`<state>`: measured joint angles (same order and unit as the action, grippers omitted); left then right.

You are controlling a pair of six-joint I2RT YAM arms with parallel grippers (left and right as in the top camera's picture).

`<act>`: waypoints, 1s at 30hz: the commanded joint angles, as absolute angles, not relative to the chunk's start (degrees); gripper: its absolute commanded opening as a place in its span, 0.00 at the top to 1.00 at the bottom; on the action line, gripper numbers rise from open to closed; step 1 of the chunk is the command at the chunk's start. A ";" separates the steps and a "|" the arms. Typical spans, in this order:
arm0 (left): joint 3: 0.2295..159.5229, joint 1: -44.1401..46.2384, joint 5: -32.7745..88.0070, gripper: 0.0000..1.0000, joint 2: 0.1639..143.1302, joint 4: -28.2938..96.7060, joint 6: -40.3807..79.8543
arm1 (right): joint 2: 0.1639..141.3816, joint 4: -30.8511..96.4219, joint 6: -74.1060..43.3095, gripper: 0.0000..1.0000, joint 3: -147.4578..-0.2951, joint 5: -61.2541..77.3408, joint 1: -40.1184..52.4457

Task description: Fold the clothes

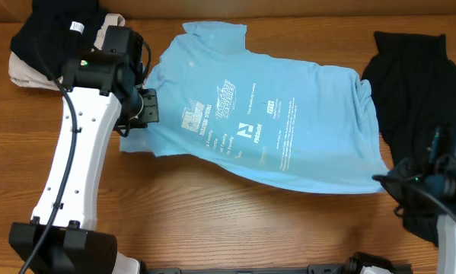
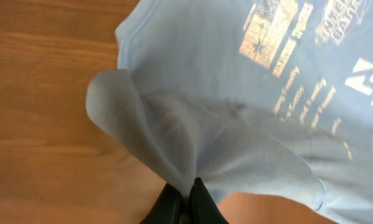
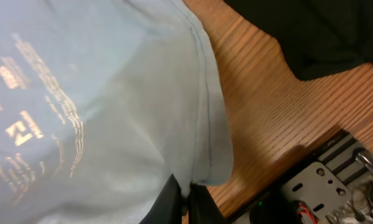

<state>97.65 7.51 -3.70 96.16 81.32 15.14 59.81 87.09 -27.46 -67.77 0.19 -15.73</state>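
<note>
A light-blue T-shirt [image 1: 266, 122] with white chest print lies spread across the middle of the table. My left gripper [image 1: 142, 114] is shut on its left sleeve edge, and the cloth [image 2: 174, 137] rises in a pinched fold from the black fingers [image 2: 189, 198]. My right gripper [image 1: 399, 183] is shut on the shirt's lower right hem corner, and the cloth [image 3: 111, 106] is pinched between the fingers [image 3: 187, 200]. A black garment [image 1: 418, 84] lies at the right, also showing in the right wrist view [image 3: 311, 31]. Black [image 1: 52, 30] and beige [image 1: 26, 72] garments are piled at the back left.
The wooden table [image 1: 212, 221] shows bare along the front. The arms' bases [image 1: 68, 243] stand at the front edge, and a metal mount plate [image 3: 329, 180] shows in the right wrist view.
</note>
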 commanded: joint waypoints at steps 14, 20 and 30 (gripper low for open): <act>76.09 7.55 -3.77 0.96 95.35 44.07 16.38 | 81.95 70.70 -28.49 0.96 -64.90 0.97 -15.92; 75.90 7.53 -5.89 0.96 95.37 38.26 16.62 | 86.85 63.48 -27.97 0.96 -64.90 0.97 -15.92; 75.88 7.60 -6.17 0.96 99.20 34.39 16.82 | 87.64 58.11 -26.74 0.96 -64.86 0.97 -15.92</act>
<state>76.09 7.51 -5.02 96.99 35.00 16.19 87.29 58.78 -27.16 -64.93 1.13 -15.73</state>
